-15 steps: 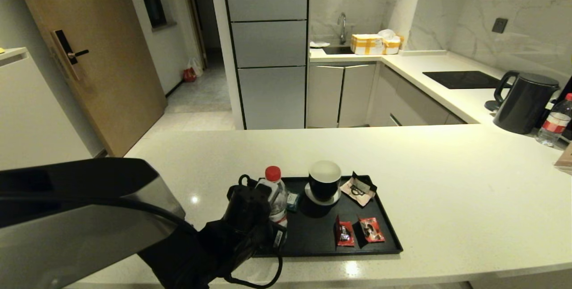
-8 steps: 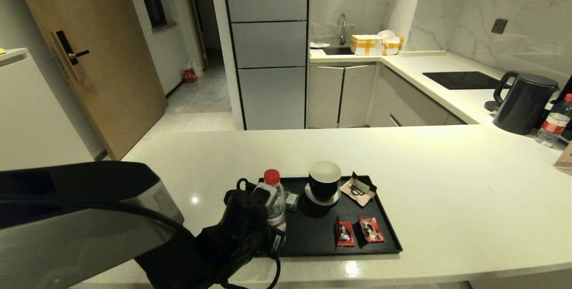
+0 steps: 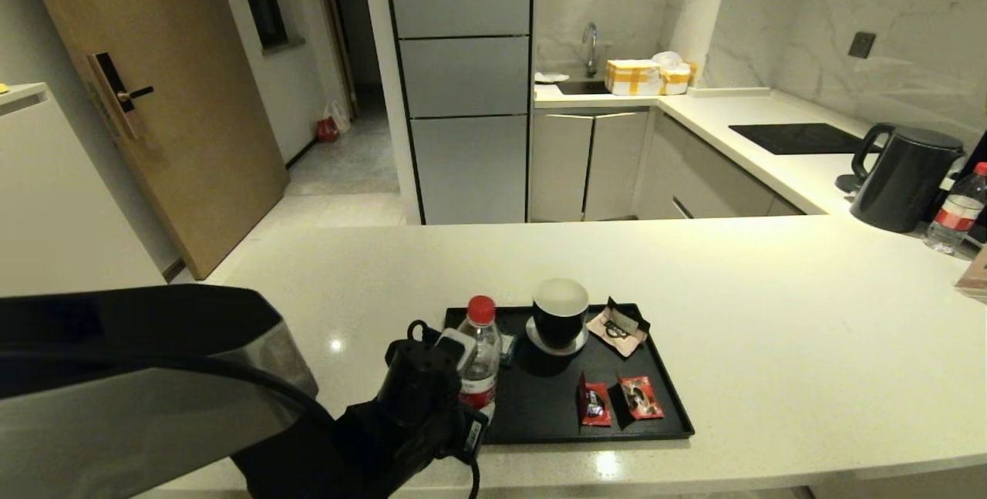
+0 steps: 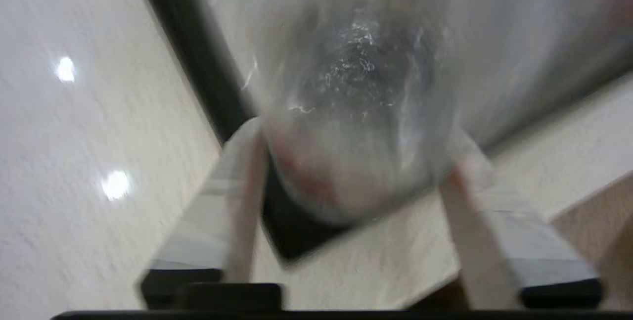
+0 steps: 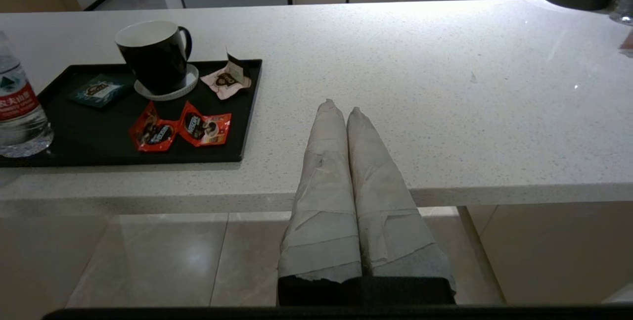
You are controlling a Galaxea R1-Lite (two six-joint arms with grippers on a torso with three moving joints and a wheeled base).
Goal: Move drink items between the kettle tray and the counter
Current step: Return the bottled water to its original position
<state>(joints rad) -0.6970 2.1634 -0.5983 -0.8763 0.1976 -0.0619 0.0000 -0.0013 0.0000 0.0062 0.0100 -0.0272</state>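
While the water bottle (image 3: 480,351) is standing at the kettle tray's (image 3: 663,414) near-left corner between my spread left gripper's (image 4: 346,196) fingers, I am judging it just released, needing a clean retreat; right gripper (image 5: 340,112) is idling, pressed together.

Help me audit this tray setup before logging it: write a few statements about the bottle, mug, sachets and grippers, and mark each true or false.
1. The water bottle stands upright at the tray's left end. True.
2. The black mug lies on its side on the counter. False: it stands upright on a white coaster on the tray.
3. Two red sachets lie on the tray. True.
4. The right gripper holds a sachet. False: its fingers are shut on nothing, in front of the counter edge.
5. The left gripper has a finger on each side of the bottle. True.
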